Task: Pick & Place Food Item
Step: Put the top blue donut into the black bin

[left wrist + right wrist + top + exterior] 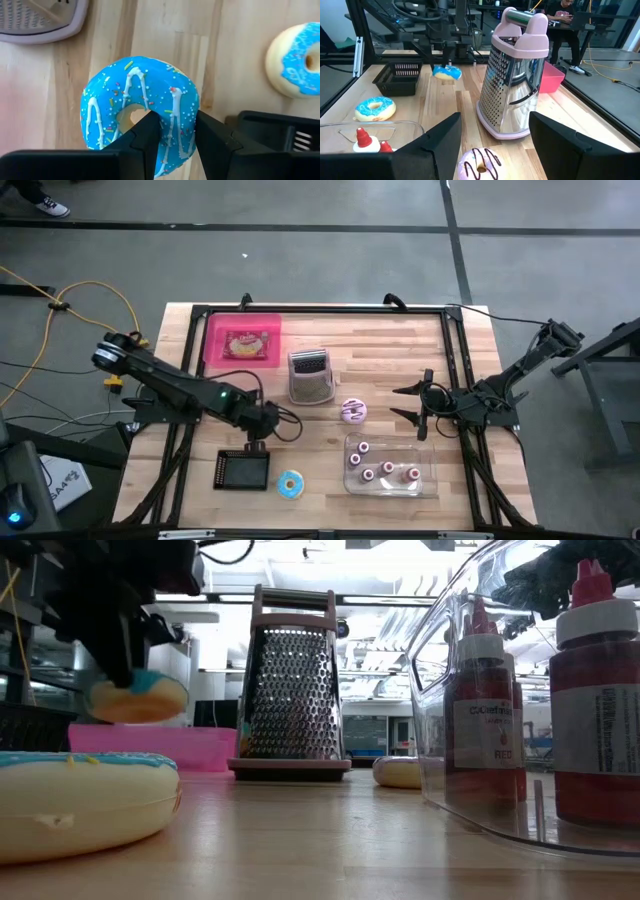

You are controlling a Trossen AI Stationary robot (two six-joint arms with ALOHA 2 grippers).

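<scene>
Left gripper (172,137) clamped on blue-iced doughnut (140,107), one finger through hole, other outside ring; grip by rim keeps icing visible, doughnut lifted clear of bench (390,345) beside black basket (244,470), toward front-left corner. Second blue doughnut (291,485) lies near front edge. Right gripper (418,403) waits, fingers apart, near right edge.

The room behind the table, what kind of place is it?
Probably a robotics lab or workshop: a person sits at a desk with a laptop, yellow cables run over the concrete floor, and the wooden table carries toy doughnuts.
</scene>
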